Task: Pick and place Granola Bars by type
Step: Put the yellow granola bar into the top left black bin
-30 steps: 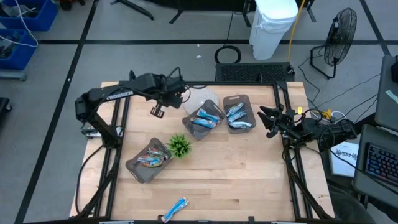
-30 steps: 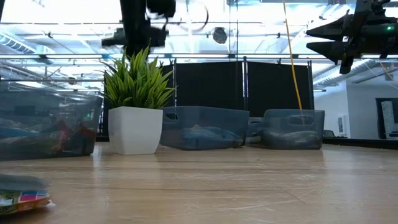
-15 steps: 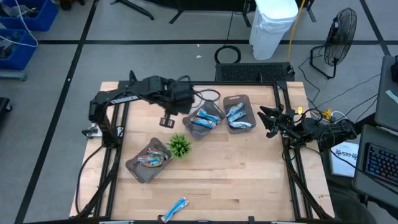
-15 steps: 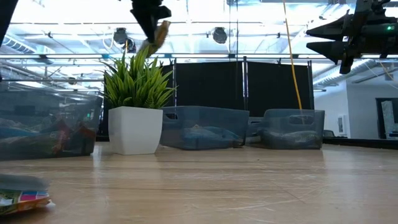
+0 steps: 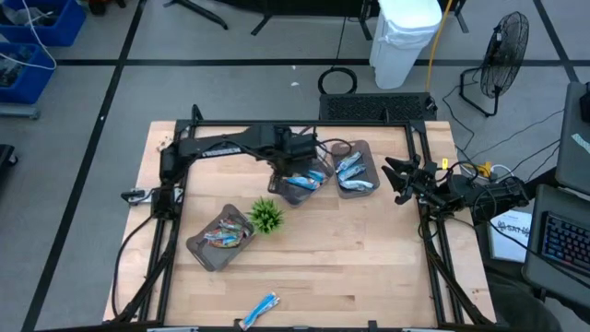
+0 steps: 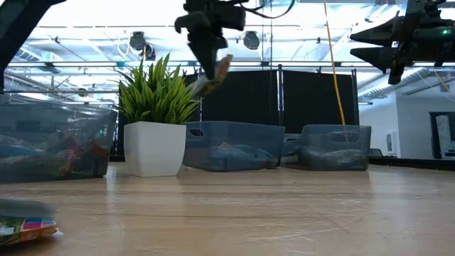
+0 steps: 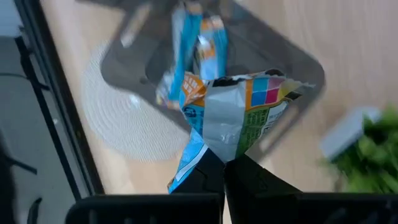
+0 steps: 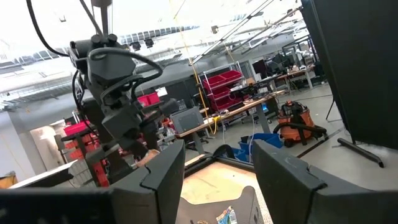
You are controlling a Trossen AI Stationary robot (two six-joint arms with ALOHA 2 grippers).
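Left tool [image 7: 225, 167] pinched a crinkled silver-blue foil bar [image 7: 239, 115] by one corner above the middle grey tray [image 5: 288, 192] — thin hold could slip, dropping it outside.

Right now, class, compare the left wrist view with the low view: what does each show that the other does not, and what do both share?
Only the left wrist view shows the held bar's coloured squares and the bars lying in the tray directly below. Only the low view shows the loose bar on the table's near edge and the right end effector open, raised at the right. Both show the white plant pot and the left end effector shut on that bar above the middle tray.
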